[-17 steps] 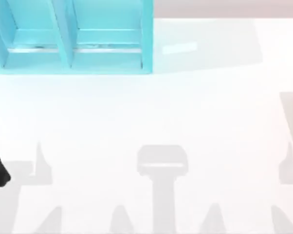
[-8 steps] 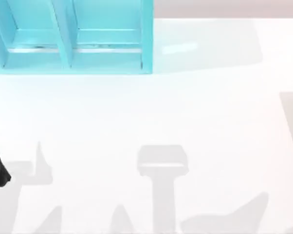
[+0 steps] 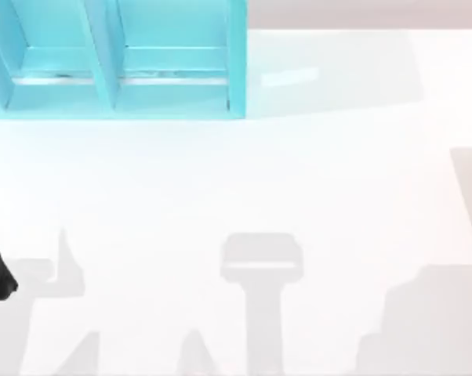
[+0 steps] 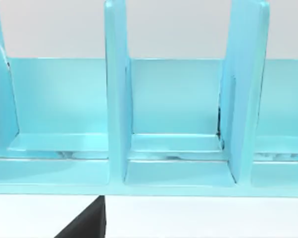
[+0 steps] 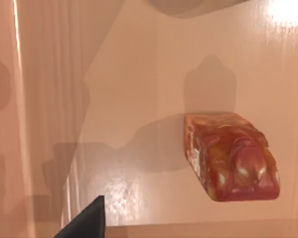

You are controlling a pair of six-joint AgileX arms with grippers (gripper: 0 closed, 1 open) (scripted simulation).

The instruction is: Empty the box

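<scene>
Box not empty yet: a red lump (image 5: 231, 157) lies on the box (image 5: 139, 74) floor, w/ nothing lifted out, so the grab & carry are left. R arm hangs over the box looking down; the lump is below the R gripper (image 5: 87, 220), a bit off to one side. L arm is parked facing the blue shelf (image 4: 178, 124). Can't tell if either gripper is open or closed.

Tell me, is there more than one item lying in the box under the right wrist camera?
No, the right wrist view shows a single reddish glossy block lying on the tan box floor, with nothing else beside it.
</scene>
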